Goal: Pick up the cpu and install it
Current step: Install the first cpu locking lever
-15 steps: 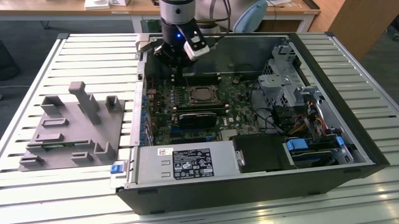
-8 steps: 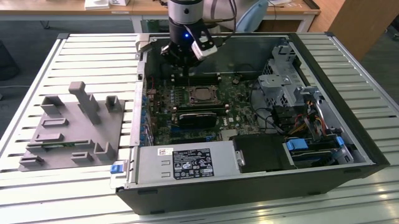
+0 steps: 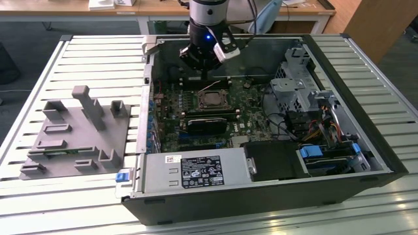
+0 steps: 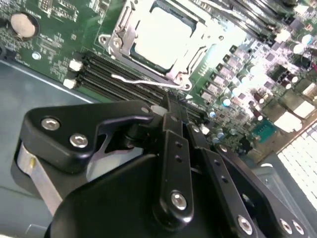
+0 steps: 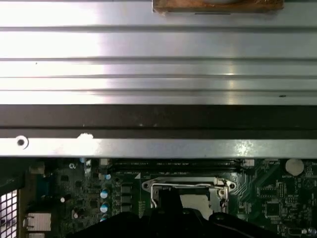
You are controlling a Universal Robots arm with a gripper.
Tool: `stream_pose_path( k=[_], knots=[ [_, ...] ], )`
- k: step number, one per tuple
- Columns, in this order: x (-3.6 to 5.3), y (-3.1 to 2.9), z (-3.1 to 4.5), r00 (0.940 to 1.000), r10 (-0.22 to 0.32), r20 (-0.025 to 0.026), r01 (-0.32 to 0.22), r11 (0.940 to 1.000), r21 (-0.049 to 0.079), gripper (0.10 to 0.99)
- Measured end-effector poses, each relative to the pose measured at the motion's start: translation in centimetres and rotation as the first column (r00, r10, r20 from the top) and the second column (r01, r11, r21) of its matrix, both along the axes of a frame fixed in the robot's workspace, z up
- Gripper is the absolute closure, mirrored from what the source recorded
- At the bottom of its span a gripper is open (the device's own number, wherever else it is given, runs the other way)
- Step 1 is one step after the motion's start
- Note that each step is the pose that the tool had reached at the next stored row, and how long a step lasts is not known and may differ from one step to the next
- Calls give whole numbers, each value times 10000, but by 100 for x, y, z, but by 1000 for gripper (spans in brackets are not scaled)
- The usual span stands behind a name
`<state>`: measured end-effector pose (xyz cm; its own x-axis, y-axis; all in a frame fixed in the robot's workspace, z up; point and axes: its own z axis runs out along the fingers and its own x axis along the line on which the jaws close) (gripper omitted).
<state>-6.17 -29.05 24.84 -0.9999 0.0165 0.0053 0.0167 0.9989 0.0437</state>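
Observation:
The cpu (image 3: 212,100) lies flat in the motherboard socket, its pale silver top framed by the metal bracket; it also shows in both wrist views (image 4: 161,37) (image 5: 194,201). A thin wire lever (image 4: 143,81) runs along the socket's side. My gripper (image 3: 207,74) hangs above the board just behind the socket, over the memory slots (image 4: 124,82), apart from the cpu. In the second wrist view its black fingers (image 4: 174,124) are pressed together with nothing seen between them.
The open computer case (image 3: 365,161) sits on a slatted metal table. A grey moulded fixture (image 3: 72,132) stands at the exterior view's left. The power supply (image 3: 196,171), drive cage (image 3: 294,83) and a black block (image 3: 205,123) crowd the case.

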Motion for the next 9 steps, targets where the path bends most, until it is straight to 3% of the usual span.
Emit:
stream_pose_path(
  k=[1, 4, 9],
  knots=[
    [0, -1, -2, 10000, 1, -1, -1, 10000, 34, 980],
    [1, 0, -21, 10000, 1, 1, -1, 9995, 324, 980],
    [7, 0, -76, 10000, 1, 8, -1, 9994, 358, 980]
  ],
)
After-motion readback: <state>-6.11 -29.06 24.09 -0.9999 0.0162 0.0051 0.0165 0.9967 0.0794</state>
